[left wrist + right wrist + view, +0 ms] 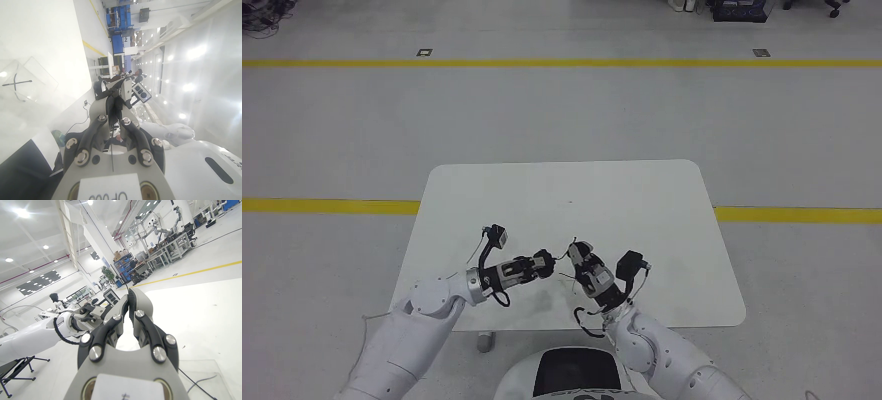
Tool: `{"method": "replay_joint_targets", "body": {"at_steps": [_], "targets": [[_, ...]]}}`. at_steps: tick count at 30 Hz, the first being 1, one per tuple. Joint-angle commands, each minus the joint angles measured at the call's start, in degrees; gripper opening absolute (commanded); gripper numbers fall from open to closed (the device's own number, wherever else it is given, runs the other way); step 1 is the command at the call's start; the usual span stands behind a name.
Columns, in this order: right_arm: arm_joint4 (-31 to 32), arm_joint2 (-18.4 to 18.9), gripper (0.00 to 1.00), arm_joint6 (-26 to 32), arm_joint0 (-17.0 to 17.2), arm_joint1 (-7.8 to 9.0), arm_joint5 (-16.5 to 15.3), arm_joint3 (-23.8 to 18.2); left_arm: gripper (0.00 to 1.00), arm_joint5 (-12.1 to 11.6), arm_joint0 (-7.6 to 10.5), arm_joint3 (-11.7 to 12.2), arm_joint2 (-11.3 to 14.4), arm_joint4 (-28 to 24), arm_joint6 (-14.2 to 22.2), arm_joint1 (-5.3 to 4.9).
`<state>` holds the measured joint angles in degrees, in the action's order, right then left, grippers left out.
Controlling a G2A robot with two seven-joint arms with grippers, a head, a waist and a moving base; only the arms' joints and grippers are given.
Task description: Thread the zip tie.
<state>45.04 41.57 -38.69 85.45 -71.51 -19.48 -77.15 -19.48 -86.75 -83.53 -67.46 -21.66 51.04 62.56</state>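
Note:
Both arms meet low over the near middle of the white table (572, 195). My left gripper (543, 265) (114, 98) is shut on a thin black zip tie (112, 157), whose strand runs back between the fingers toward the wrist. My right gripper (580, 257) (129, 297) faces it at close range, also shut on the zip tie (126, 286); the curved end pokes out past its fingertips. In the top view the tie (562, 262) spans the short gap between the two grippers. In the left wrist view the right gripper's pale finger (126, 89) stands just beyond the left fingertips.
A clear plastic tray (37, 75) (213, 366) with spare black zip ties (17, 83) lies on the table under the arms, near the front edge. The far half of the table (189, 313) is bare white surface. Open floor with yellow lines surrounds it.

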Motion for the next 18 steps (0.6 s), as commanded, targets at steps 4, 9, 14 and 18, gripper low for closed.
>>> {"method": "replay_joint_targets", "body": {"at_steps": [4, 9, 14, 18], "targets": [[-0.56, 0.05, 0.0, -0.07, 0.12, -0.07, 0.0, -0.03, 0.0, 0.0, -1.14, -1.85, -0.21, 2.21, -2.03, -0.08], [-1.5, -0.08, 0.0, 0.06, 0.07, -0.11, 0.0, -0.09, 0.0, 0.0, -1.63, -2.5, -0.67, 2.34, -2.72, -0.05], [-2.28, -0.04, 0.0, 0.24, -0.08, -0.12, 0.0, 0.14, 0.0, 0.0, -1.98, -3.02, -1.17, 2.61, -3.03, 0.09], [-3.04, 0.02, 0.0, 0.25, -0.09, -0.15, 0.0, 0.16, 0.0, 0.0, -2.41, -3.65, -1.63, 4.13, -4.35, 0.21]]}}
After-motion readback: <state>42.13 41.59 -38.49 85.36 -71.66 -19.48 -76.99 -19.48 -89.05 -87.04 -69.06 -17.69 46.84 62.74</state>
